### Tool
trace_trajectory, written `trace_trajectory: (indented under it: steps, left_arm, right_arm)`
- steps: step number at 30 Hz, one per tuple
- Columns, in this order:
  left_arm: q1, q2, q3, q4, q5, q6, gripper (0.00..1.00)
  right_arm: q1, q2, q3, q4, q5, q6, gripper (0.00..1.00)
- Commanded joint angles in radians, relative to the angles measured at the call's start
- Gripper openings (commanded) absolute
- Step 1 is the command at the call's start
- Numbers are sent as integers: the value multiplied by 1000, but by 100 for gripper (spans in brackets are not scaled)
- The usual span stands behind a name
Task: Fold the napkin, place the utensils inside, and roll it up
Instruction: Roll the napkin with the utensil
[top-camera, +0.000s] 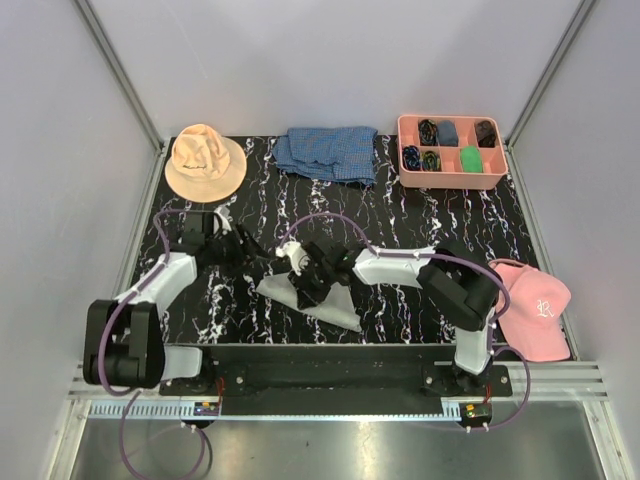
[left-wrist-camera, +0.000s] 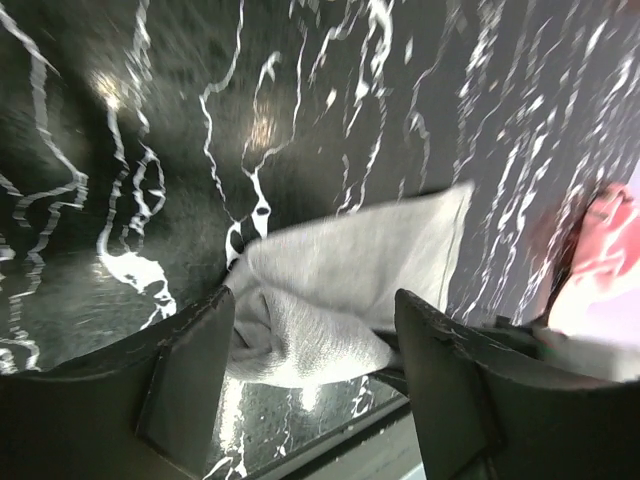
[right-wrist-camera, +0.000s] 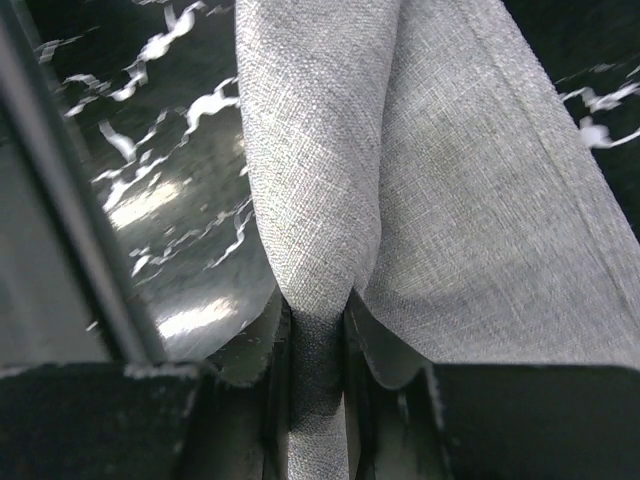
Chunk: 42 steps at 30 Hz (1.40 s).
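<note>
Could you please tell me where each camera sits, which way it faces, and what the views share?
Top external: above and behind the bases, looking down on the black table; both arms show, reaching to the napkin.
Left wrist: on the left wrist, looking along the table past its own parted fingers at the napkin.
Right wrist: on the right wrist, close on the napkin pinched between its fingers.
Shared: all three see the napkin; top and left wrist also see the pink cap.
</note>
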<state>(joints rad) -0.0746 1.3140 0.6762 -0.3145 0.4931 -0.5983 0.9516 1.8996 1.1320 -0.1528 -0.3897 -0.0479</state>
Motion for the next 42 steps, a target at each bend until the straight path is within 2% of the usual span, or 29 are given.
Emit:
trace_trajectory:
  steps: [1, 11, 22, 25, 28, 29, 30, 31, 32, 34, 35, 39, 42]
  left_arm:
    - [12, -84, -32, 5, -36, 3, 68]
    - [10, -98, -133, 95, 51, -3, 65]
    - [-10, -29, -150, 184, 82, -26, 59]
    - [-14, -13, -161, 202, 91, -32, 52]
    - [-17, 1, -167, 218, 93, -35, 40]
    - [-17, 8, -168, 222, 94, -37, 31]
    - [-19, 14, -170, 226, 97, -37, 27]
    - [-19, 22, -168, 227, 102, -38, 23]
    - [-19, 33, -167, 227, 105, -40, 12]
    - [-19, 44, -167, 227, 107, -40, 3]
    - [-19, 51, -165, 226, 104, -40, 0]
    - [-19, 77, -159, 226, 107, -44, 0]
    - [-19, 96, -155, 221, 113, -46, 0]
  right_arm:
    - [-77, 47, 24, -34, -302, 71, 15]
    - [-192, 173, 86, -18, -544, 115, 15]
    - [-231, 282, 137, -2, -632, 152, 14]
    - [-235, 289, 140, 2, -633, 155, 14]
    - [-238, 285, 140, 2, -627, 155, 15]
    - [-238, 282, 140, 2, -620, 158, 15]
    - [-238, 274, 138, 2, -617, 160, 16]
    - [-238, 270, 138, 1, -612, 163, 18]
    - [-240, 263, 138, -1, -598, 172, 25]
    - [-237, 228, 138, -5, -572, 180, 35]
    - [-238, 213, 138, -17, -542, 183, 45]
    - [-238, 103, 147, -65, -445, 177, 60]
    - [-238, 6, 134, -90, -348, 168, 64]
